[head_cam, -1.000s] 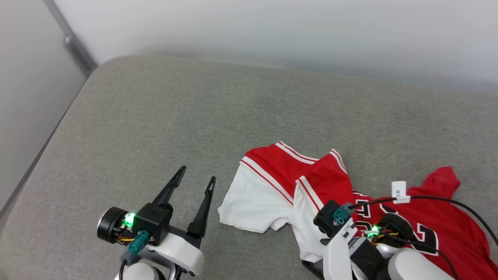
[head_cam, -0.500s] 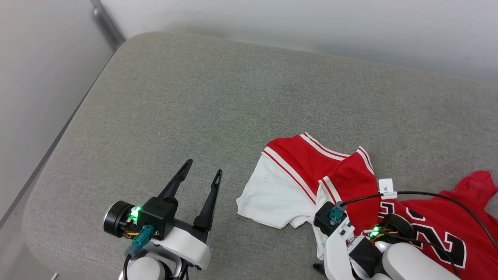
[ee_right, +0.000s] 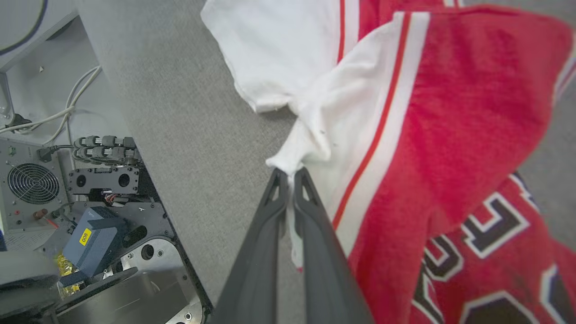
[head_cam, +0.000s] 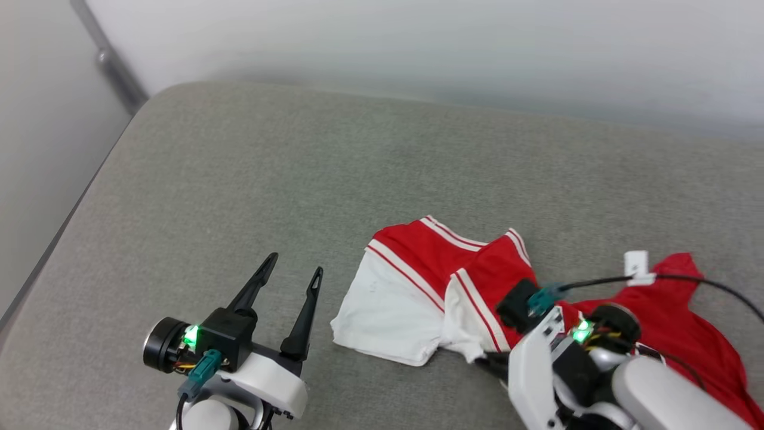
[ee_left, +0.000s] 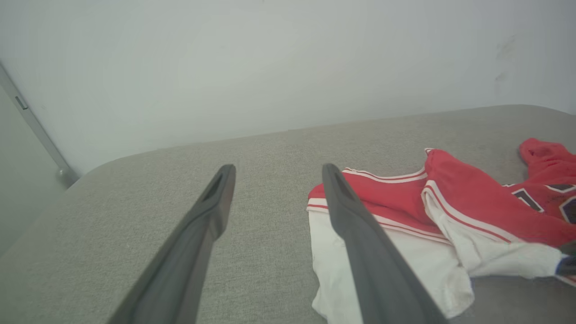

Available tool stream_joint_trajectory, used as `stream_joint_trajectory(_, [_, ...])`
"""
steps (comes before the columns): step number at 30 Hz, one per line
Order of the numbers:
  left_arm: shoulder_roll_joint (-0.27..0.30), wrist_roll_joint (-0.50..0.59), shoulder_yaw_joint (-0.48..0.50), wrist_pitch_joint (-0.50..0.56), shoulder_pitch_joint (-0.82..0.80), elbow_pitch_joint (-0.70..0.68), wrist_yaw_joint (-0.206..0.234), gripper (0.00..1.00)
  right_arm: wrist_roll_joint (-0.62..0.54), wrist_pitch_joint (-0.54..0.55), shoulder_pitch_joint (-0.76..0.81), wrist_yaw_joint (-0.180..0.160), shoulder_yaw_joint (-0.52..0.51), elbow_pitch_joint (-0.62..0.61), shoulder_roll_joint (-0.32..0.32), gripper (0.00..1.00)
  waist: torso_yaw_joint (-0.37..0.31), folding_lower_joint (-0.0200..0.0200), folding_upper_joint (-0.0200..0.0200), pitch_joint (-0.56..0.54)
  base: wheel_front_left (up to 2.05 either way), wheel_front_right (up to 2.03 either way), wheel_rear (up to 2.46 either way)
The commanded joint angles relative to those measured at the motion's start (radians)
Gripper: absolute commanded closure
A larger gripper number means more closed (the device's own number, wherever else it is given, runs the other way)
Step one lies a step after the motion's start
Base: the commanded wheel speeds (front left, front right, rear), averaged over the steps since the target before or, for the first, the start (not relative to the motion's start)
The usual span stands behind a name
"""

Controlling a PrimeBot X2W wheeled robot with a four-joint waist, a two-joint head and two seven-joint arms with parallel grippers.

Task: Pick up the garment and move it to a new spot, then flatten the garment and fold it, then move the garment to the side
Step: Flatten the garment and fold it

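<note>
Red garment (head_cam: 418,263) newly pinched, right claw (ee_right: 290,174) closed

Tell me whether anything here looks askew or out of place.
The garment is the odd thing: it lies crumpled and folded over itself near the front edge of the grey cushion, with its number print partly hidden. The right gripper is shut on a bunched white sleeve hem. Nothing looks spilled or damaged.

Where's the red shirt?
In the head view, the red shirt lies crumpled on the grey cushion, lower right, its white edge pinched by the right claw.
</note>
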Motion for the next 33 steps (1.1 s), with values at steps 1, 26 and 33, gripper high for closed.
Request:
stream_joint_trajectory(1, [0.001, 0.002, 0.004, -0.002, 0.007, -0.002, 0.003, 0.0, 0.007, 0.0, 0.002, 0.0, -0.02, -0.02, -0.006, 1.0, -0.027, -0.0001, 0.0, -0.022, 0.0, 0.0, 0.0])
stream_joint_trajectory(26, [-0.034, 0.034, 0.011, -0.003, -0.072, -0.014, -0.035, 0.0, -0.163, -0.114, -0.208, -0.001, -0.712, 0.246, -0.154, 1.0, -0.041, -0.0001, 0.0, 0.134, 0.0, 0.0, 0.0])
stream_joint_trajectory(33, [-0.052, 0.041, 0.015, -0.003, -0.089, -0.009, -0.044, 0.0, -0.277, -0.181, -0.174, -0.001, -0.889, 0.51, -0.178, 1.0, -0.007, -0.0001, 0.0, 0.17, 0.0, 0.0, 0.0])
